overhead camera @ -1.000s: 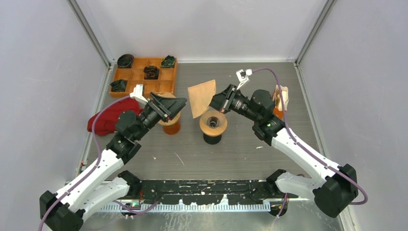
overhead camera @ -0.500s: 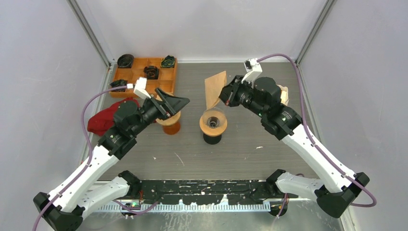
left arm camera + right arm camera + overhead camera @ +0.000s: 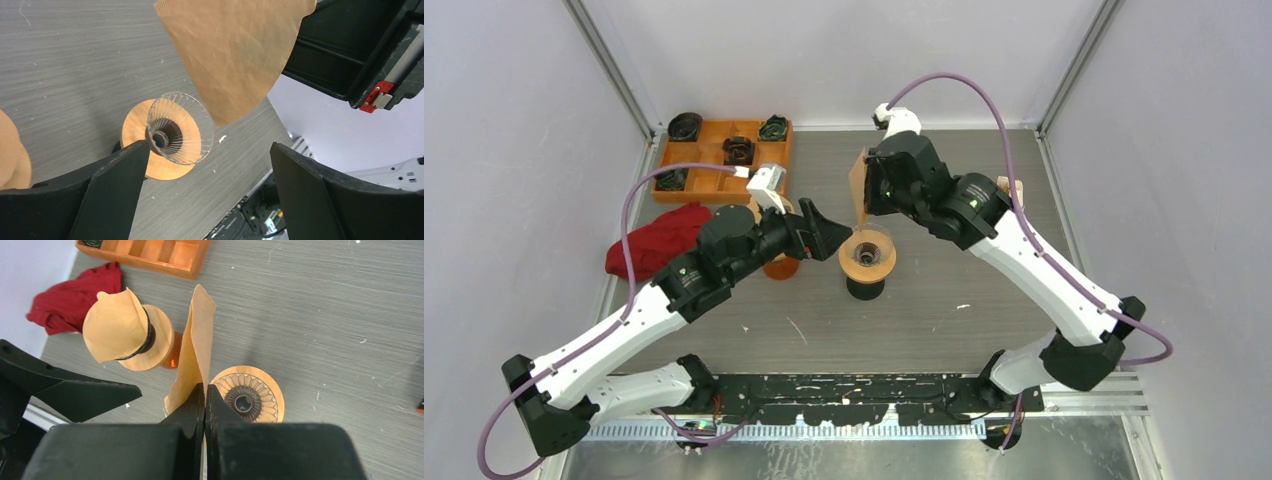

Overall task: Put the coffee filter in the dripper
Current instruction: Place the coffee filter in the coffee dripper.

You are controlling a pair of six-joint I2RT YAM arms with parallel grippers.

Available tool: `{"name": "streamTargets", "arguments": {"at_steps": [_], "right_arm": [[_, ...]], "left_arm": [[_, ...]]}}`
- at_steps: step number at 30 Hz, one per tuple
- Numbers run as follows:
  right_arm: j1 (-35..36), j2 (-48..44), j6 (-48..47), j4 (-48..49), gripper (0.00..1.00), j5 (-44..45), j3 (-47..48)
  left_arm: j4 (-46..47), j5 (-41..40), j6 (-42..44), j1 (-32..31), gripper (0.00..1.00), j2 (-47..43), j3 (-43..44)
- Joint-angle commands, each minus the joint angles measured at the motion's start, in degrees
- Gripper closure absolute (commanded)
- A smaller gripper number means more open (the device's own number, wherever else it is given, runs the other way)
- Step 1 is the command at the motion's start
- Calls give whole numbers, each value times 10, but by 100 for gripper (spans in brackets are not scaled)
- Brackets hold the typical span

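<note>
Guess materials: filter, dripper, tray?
filter: brown paper, unbleached by the look, matte, with faint fibrous creases.
dripper: clear ribbed cone, glass or plastic, cannot tell which. Its collar looks like wood, tan and matte.
tray: orange-brown with compartments, dull finish, probably wood.

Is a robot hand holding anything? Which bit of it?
The right hand pinches the coffee filter by one edge. The left hand is open and holds nothing.
</note>
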Motion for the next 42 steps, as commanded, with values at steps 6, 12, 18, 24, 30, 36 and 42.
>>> {"name": "streamTargets", "arguments": {"at_steps": [6,12,18,24,30,36,42], "right_arm": [[26,92,3,-197,99,69,188],[29,124,10,-244,99,75,239],[31,164,17,-295,99,64,290],[32,194,17,-339,99,68,336],[33,196,14,-334,99,64,333],[34,190,9,-322,99,60,324],[34,184,3,-320,99,53,317]], "left_arm": [[54,-76,99,-24,5,10,30],[86,-94,128,-46,5,27,31],[130,-131,158,-79,5,42,28],[172,-166,169,-101,4,60,19],[176,-227,182,-115,6,74,18],[148,-290,181,-116,8,82,20],[120,-329,186,-116,9,83,30]]}}
